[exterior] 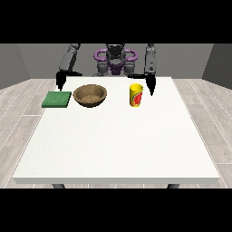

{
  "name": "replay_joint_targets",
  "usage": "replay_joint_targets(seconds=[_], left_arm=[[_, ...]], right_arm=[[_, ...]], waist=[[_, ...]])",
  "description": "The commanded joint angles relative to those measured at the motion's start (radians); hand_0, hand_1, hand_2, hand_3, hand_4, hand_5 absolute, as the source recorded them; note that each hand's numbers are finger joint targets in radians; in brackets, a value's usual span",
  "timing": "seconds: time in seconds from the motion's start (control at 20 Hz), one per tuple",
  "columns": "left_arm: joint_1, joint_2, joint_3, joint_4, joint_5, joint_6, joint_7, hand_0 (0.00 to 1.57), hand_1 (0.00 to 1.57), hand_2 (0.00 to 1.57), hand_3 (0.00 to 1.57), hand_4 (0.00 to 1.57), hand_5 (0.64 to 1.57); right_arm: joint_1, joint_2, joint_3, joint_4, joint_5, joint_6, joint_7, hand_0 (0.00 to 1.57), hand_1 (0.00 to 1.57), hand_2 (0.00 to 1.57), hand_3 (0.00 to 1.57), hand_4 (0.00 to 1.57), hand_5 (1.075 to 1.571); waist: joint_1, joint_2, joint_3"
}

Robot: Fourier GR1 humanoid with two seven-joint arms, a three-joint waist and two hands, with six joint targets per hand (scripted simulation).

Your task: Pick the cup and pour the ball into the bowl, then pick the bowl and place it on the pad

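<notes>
Cup (136,95) upright, mouth up — hand at the view's right (150,84) beside it, fingers straight, holding nothing.

Yellow cup (136,94) with red mark, brown bowl (90,95), green pad (57,99).

I stand in a plain, bare test room set up for tabletop trials. My large white surface (118,145) fills the middle, on a floor (20,106) of pale grey wood planks, with blank grey walls (27,61) behind me. Only a green pad (57,99), a wooden bowl (90,95) and a yellow cup (136,95) are laid out.
</notes>
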Motion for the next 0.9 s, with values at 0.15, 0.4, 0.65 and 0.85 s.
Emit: replay_joint_targets(seconds=[0.15,0.4,0.65,0.85], left_arm=[[-0.115,0.057,0.102,0.217,0.044,-0.045,-0.134,0.0,0.0,0.0,0.0,0.0,1.41],[-0.183,0.055,0.131,0.299,0.041,-0.002,-0.189,0.0,0.0,0.0,0.0,0.0,1.388],[-0.233,0.063,0.161,0.404,0.05,-0.005,-0.266,0.0,0.0,0.0,0.0,0.0,1.395],[-0.267,0.067,0.219,0.431,0.074,0.057,-0.337,0.56,0.56,0.0,0.0,0.55,1.532]], right_arm=[[-0.081,-0.01,-0.008,0.066,-0.004,0.015,-0.037,0.0,0.0,0.0,0.0,0.0,1.547],[-0.068,-0.036,-0.002,0.106,0.014,0.065,-0.109,0.0,0.0,0.0,0.0,0.0,1.548],[-0.124,-0.086,-0.02,0.109,-0.006,0.094,-0.069,0.0,0.0,0.0,0.0,0.0,1.546],[-0.088,-0.071,-0.013,0.088,0.006,0.098,-0.175,0.0,0.0,0.0,0.0,0.0,1.538]], waist=[[-0.021,0.056,-0.0001],[-0.067,0.094,0.0001],[-0.088,0.142,-0.0006],[-0.137,0.217,-0.0005]])
